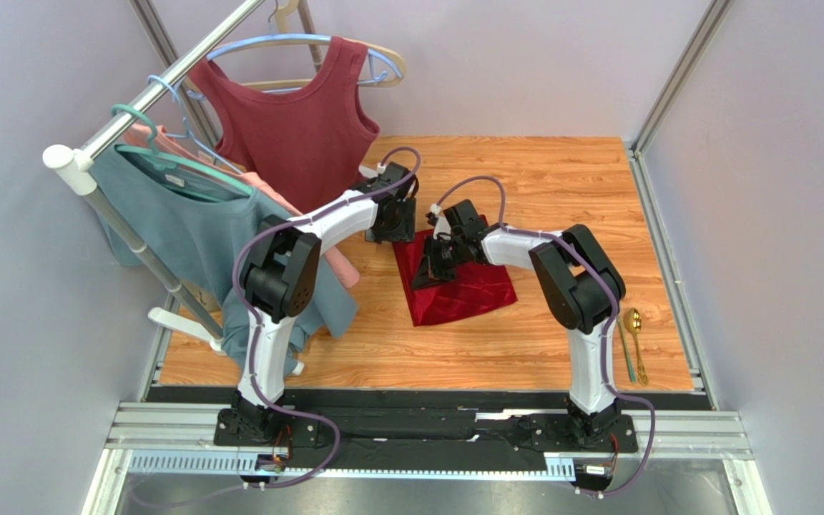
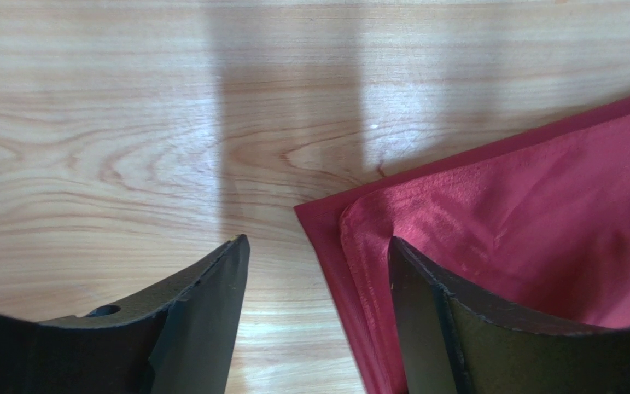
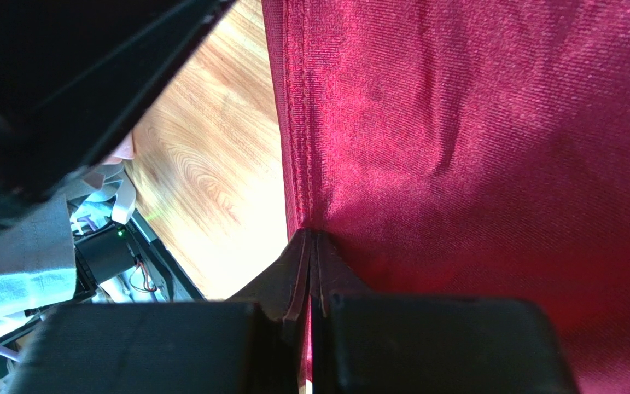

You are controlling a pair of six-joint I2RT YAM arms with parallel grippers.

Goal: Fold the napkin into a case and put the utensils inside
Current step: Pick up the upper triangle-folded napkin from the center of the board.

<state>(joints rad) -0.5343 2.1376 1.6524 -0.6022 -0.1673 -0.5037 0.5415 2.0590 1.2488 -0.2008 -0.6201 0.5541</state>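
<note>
Overhead, the crimson napkin [image 1: 468, 288] lies mid-surface [image 1: 556, 172] with both arms bent over its left side, and the gold utensils [image 1: 634, 341] sit close together by the right edge. The left wrist view shows more: the left pincer [image 2: 317, 246] is spread wide across a doubled corner of the cloth, one finger over fabric, the other over bare wood. The right wrist view shows what the overhead hides, the right pincer [image 3: 310, 238] clamped tight on the napkin's stitched hem.
</note>
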